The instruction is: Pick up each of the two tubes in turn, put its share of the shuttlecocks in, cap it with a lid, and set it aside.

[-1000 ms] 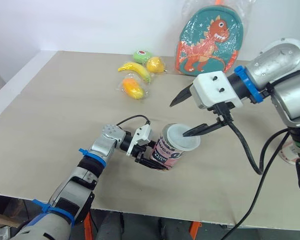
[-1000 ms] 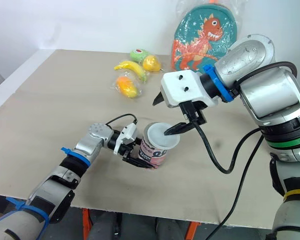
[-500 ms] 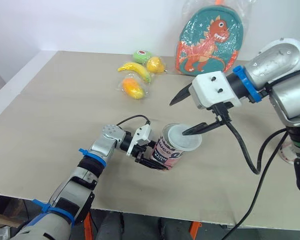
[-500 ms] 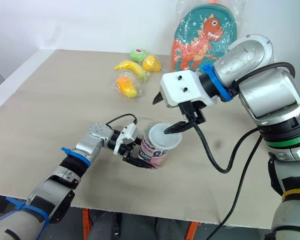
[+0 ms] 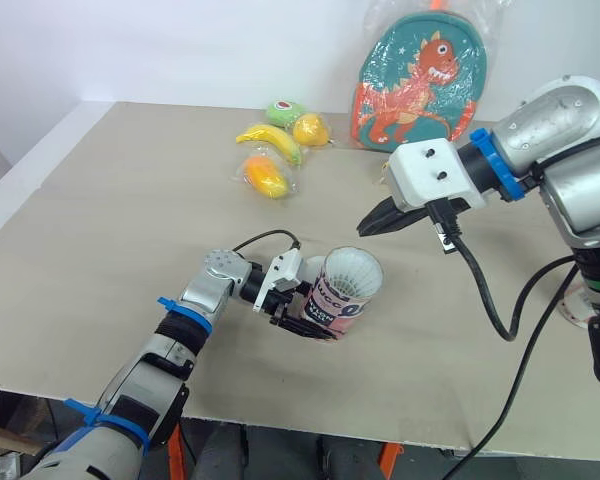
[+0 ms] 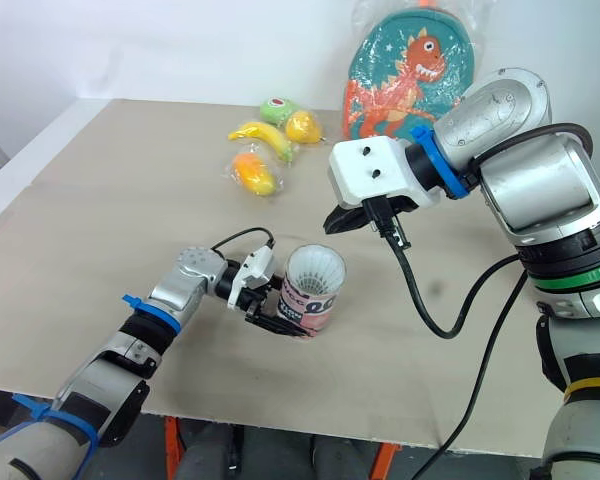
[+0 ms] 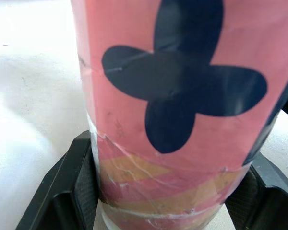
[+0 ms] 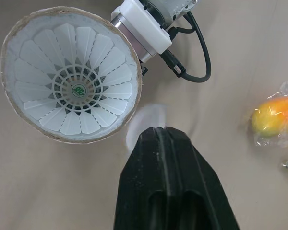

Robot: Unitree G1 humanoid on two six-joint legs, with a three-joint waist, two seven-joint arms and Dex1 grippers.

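My left gripper (image 5: 305,312) is shut on the lower part of a pink tube (image 5: 332,298) with dark lettering, holding it tilted on the table. Its black fingers (image 7: 77,191) clamp the tube wall (image 7: 182,96) from both sides. The tube's mouth stands uncovered, and the white feather ring of a shuttlecock (image 8: 72,88) fills it. My right gripper (image 5: 373,222) hangs shut a little above and to the right of the mouth, not touching it. Beside its fingertips (image 8: 165,136) lies a faint pale smear (image 8: 145,117); I cannot tell what it is.
Bagged toy fruit (image 5: 275,150) lies at the back of the table, and a dinosaur backpack (image 5: 420,80) in plastic leans against the wall behind it. A black cable (image 5: 480,290) hangs from my right wrist. A white object (image 5: 578,300) sits at the right edge.
The pale lid that lay on the tube's mouth is gone from it, and the shuttlecock shows. My right gripper has shut and shifted slightly. The left gripper and tube have not moved.
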